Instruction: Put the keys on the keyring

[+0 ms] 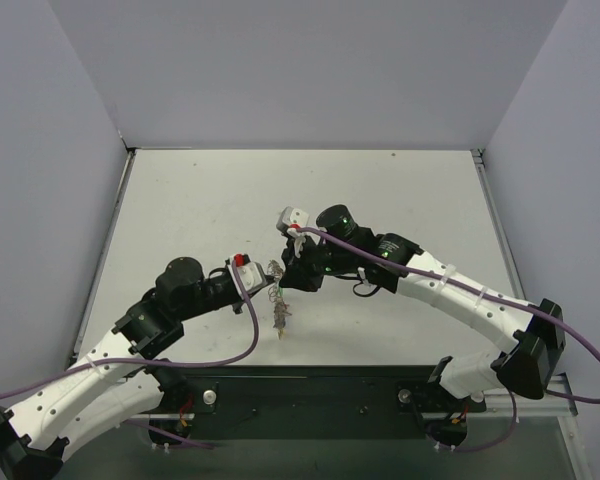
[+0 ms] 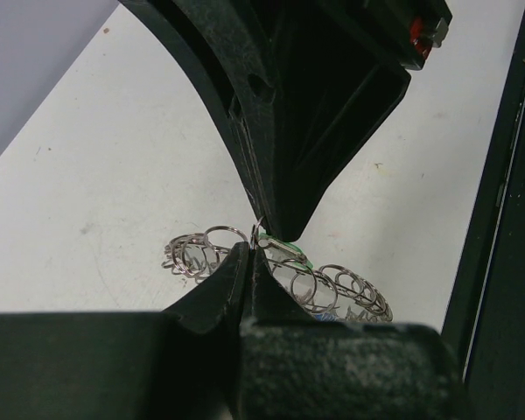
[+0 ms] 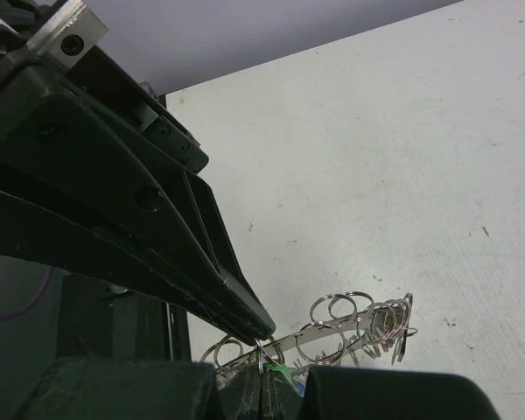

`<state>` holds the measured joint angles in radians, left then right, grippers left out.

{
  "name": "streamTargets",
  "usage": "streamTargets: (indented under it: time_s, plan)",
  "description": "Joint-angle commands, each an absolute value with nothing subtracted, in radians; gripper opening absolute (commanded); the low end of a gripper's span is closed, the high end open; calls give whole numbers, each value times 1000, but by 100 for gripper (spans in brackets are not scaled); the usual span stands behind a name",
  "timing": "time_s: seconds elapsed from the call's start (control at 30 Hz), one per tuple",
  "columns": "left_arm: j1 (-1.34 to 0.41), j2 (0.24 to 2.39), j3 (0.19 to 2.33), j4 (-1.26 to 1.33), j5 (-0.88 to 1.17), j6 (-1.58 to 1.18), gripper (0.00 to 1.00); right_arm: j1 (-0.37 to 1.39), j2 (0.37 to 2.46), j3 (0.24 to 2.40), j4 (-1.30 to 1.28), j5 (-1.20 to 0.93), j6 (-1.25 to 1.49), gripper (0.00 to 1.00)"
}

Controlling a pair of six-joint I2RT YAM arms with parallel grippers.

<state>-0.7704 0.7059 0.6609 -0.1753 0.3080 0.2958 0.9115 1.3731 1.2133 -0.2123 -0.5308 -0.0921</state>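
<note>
The keyring [image 1: 274, 270] is a silvery band strung with several small split rings [image 2: 350, 289], held between both arms at mid-table. My left gripper [image 1: 268, 284] [image 2: 252, 249] is shut, its tips pinching one small ring of the keyring. My right gripper [image 1: 285, 279] [image 3: 262, 378] comes from the opposite side, shut on the green key [image 2: 289, 250] [image 3: 280, 373], and its tip touches the left one. More keys [image 1: 280, 322] trail from the ring toward the near edge. A blue key head [image 2: 321, 316] peeks out beside my left finger.
Bare white table [image 1: 200, 200] lies on every side of the ring, with grey walls at the left, back and right. The black base rail [image 1: 310, 385] runs along the near edge, just below the trailing keys.
</note>
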Motion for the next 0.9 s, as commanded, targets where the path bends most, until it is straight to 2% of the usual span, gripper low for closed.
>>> streamTargets:
  time_s: [0.0,0.87]
  plan:
    - [-770,683,727,-107,348,293,0,916,1376,1244,-198,-511,-107,0]
    - [-765,657,721,-89,456,282,0,859,1367,1184,-181,-520,-87,0]
